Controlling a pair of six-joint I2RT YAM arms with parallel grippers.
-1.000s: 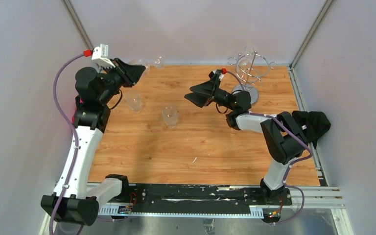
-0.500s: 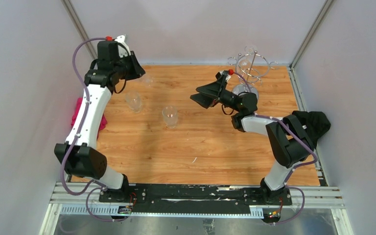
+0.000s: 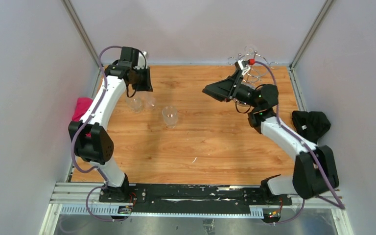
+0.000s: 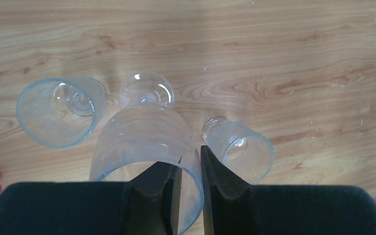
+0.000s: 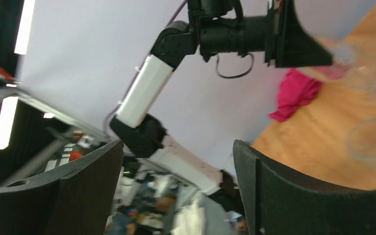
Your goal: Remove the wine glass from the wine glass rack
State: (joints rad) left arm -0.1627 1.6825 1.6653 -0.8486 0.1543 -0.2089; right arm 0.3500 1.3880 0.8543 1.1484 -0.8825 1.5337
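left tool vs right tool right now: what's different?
Grip: the left tool is pinched on the rim of a wine glass, one finger inside the bowl. The right tool stands wide open with nothing between its fingers.
Pose: the left tool points down at the table. The right tool is raised and points sideways across it.
Shared: both have black fingers.

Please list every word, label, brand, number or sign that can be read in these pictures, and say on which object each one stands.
No text can be read in any view.
The wine glass pinched by the left gripper: plain, no print.
The clutter at the bottom of the right wrist view: too blurred to read.
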